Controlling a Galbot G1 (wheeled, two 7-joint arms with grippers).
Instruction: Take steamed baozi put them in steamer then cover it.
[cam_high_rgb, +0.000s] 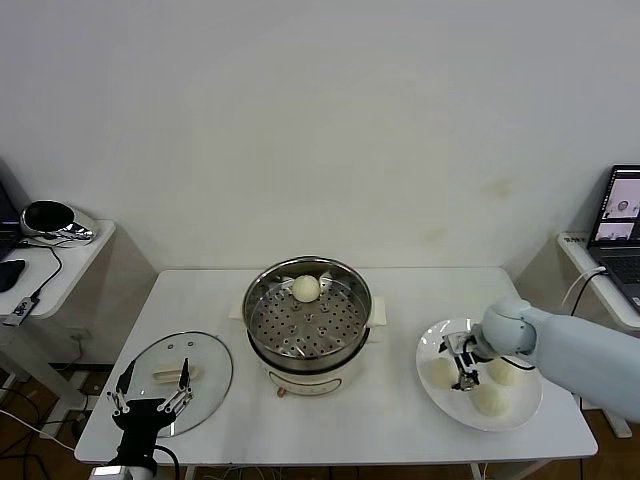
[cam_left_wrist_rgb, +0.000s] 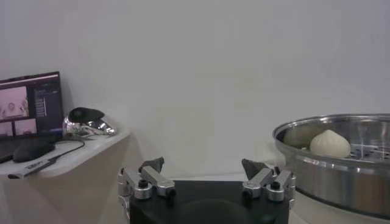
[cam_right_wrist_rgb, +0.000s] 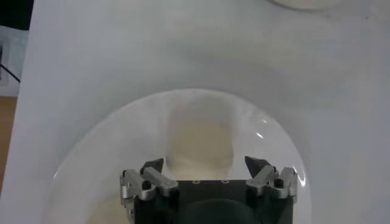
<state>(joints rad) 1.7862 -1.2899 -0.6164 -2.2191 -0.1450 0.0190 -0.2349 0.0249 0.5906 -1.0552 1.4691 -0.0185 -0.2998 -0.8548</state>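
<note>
From the head camera, the white desk (cam_high_rgb: 200, 300) carries the steamer (cam_high_rgb: 308, 325) at its middle, a shiny perforated basket on a white pot base, with one steamed baozi (cam_high_rgb: 306, 288) lying on the basket floor against the far wall. The cover (cam_high_rgb: 182, 378), clear glass with a cream bar handle, lies flat on the desk toward the robot's left, well apart from the steamer. The left tool (cam_high_rgb: 150, 402) hangs at the near edge of that cover with its fingers spread wide and nothing between them. On the robot's right a white plate (cam_high_rgb: 436, 341) holds three more baozi (cam_high_rgb: 492, 399), and the right tool (cam_high_rgb: 466, 360) is down among them, its dark fingers just beside the bun nearest the steamer; from here its grip cannot be judged. In the left wrist camera, the left tool (cam_left_wrist_rgb: 206, 178) shows both fingers far apart and empty, with the steamer (cam_left_wrist_rgb: 329, 170) off to one side and the baozi (cam_left_wrist_rgb: 329, 143) visible over its rim. In the right wrist camera, the right tool (cam_right_wrist_rgb: 206, 175) is open over the plate (cam_right_wrist_rgb: 109, 140), a baozi (cam_right_wrist_rgb: 200, 145) sitting between and just beyond its parted fingertips, not clamped.
</note>
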